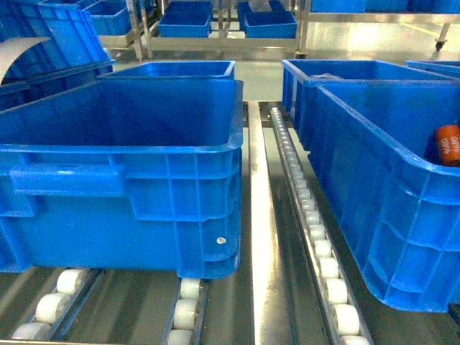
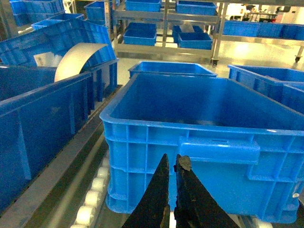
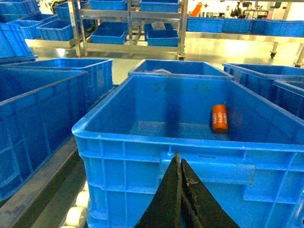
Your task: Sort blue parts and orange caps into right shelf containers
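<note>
One orange cap (image 3: 219, 118) with pale print stands upright on the floor of a big blue crate (image 3: 142, 137); it also shows at the right edge of the head view, orange cap (image 1: 447, 144) inside the right crate (image 1: 388, 180). My right gripper (image 3: 179, 159) is shut and empty, just outside that crate's near wall, below its rim. My left gripper (image 2: 172, 159) is shut on nothing in front of another blue crate (image 2: 190, 128), whose inside looks bare. No blue parts are in view. Neither gripper shows in the head view.
The crates rest on white roller tracks (image 1: 316, 237) with a metal rail (image 1: 262, 215) between them. More blue crates stand behind and to the sides. A pale curved sheet (image 2: 76, 59) sticks out of the left one. Metal shelving (image 1: 215, 25) with crates stands at the back.
</note>
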Controlling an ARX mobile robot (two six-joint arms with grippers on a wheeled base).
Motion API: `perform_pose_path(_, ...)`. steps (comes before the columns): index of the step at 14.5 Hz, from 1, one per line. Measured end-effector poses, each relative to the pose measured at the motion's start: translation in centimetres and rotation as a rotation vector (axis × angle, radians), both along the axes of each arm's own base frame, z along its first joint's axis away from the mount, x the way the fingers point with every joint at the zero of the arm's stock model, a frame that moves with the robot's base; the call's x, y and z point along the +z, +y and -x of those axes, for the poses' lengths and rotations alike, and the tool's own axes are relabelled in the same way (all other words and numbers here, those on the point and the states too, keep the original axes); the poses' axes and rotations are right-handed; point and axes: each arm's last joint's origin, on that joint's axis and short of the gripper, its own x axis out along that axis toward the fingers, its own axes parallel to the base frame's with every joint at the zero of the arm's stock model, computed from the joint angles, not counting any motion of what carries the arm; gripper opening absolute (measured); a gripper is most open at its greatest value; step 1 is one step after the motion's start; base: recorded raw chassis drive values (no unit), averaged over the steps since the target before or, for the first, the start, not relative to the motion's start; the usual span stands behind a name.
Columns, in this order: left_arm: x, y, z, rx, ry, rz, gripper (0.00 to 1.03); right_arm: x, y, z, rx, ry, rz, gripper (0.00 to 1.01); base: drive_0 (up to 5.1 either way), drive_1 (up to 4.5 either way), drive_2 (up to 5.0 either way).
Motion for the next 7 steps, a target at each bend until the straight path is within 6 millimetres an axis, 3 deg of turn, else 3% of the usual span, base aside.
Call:
perform_pose_path(3, 0.0, 0.0, 0.2, 0.0, -0.003, 0.0, 0.02, -0.6, 0.0, 0.7, 0.001, 0.047, 0.0, 0.01, 0.0, 4.07, -4.0)
perform_pose_path(5, -0.7, 0.0, 1.1, -0.003, 0.052, -0.001, 0.02, 0.0, 0.0, 1.2, 0.0, -0.012, -0.001, 0.01, 0.0, 4.07, -4.0)
perform_pose_path(6, -0.1, 0.0, 1.3, 0.0, -0.004, -0.002, 0.02, -0.4, 0.0, 1.2, 0.002, 0.017, -0.001, 0.01, 0.0, 4.07, -4.0)
perform_pose_path(7, -0.5, 0.0, 1.3, -0.002, 0.023, -0.003, 0.02, -0.3, 0.0, 1.2, 0.001, 0.008, -0.002, 0.01, 0.0, 0.0, 0.0)
